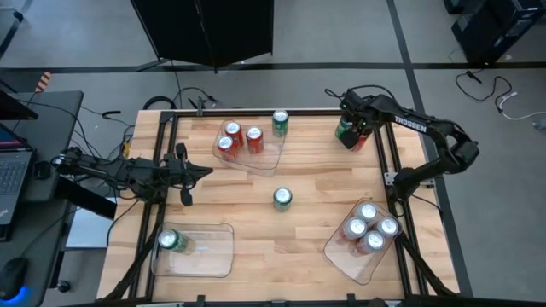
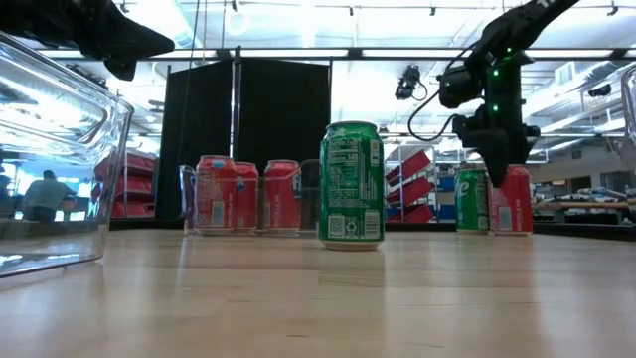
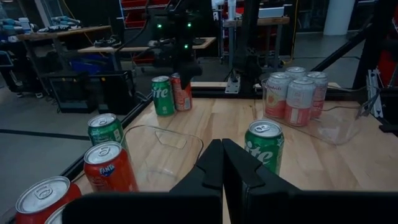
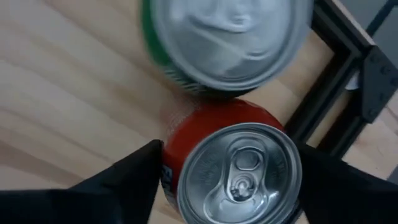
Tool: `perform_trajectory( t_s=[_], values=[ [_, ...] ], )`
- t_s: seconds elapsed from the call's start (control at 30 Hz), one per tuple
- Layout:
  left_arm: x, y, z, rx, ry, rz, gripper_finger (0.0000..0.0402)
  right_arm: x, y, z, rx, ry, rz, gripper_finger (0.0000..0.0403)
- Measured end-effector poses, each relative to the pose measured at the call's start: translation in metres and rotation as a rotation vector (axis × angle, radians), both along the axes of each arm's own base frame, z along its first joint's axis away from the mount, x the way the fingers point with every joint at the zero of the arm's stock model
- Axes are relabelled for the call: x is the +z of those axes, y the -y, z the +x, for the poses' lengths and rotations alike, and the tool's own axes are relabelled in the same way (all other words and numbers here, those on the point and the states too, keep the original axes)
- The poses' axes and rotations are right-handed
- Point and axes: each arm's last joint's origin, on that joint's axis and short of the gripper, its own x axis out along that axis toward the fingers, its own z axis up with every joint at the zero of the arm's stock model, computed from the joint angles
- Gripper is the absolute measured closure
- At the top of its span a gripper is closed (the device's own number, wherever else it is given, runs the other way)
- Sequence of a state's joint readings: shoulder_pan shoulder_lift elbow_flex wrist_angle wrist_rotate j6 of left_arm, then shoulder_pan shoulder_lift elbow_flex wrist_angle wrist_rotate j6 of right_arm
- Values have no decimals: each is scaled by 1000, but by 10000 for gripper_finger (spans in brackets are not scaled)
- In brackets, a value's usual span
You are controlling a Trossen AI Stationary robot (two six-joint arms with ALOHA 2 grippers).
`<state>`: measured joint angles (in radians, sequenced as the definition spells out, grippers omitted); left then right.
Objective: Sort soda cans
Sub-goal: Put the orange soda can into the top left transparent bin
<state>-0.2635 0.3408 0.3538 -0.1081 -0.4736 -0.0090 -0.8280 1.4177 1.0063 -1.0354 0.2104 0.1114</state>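
At the table's (image 1: 281,247) far right corner the right gripper (image 1: 357,136) hangs over a red can (image 4: 233,171), its fingers spread wide to either side of the can without a visible grip; a green can (image 4: 217,37) stands just beside it. The left gripper (image 1: 182,175) hovers near the left edge, fingers pressed together on nothing. Only the right wrist view shows the red can framed between the fingers; the low view shows a lone green can (image 2: 351,186) upright mid-table
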Motion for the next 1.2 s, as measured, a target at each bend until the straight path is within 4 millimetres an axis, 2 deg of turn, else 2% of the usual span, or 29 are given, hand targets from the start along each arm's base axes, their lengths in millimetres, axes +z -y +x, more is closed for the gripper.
perform_trajectory(
  t_s=[0.07,0.23,0.37,0.5,0.67,0.83,1.03,1.2],
  values=[
    [0,0,0,0,0,0,401,2,-4,3,21,11,0,130],
    [0,0,0,9,4,-14,401,20,-30,10,75,66,14,130],
    [0,0,0,11,6,-25,401,49,-58,22,134,120,-15,130],
    [0,0,0,15,11,-46,401,83,-85,45,212,231,-47,130],
    [1,0,0,15,17,-49,401,116,-110,93,361,363,-87,130],
    [1,0,0,15,19,-48,401,135,-121,152,521,417,-119,130],
    [3,-1,0,19,25,-50,401,141,-113,220,663,435,-153,130],
    [2,-1,0,20,13,-51,401,130,-104,265,736,434,-177,130]
  ],
)
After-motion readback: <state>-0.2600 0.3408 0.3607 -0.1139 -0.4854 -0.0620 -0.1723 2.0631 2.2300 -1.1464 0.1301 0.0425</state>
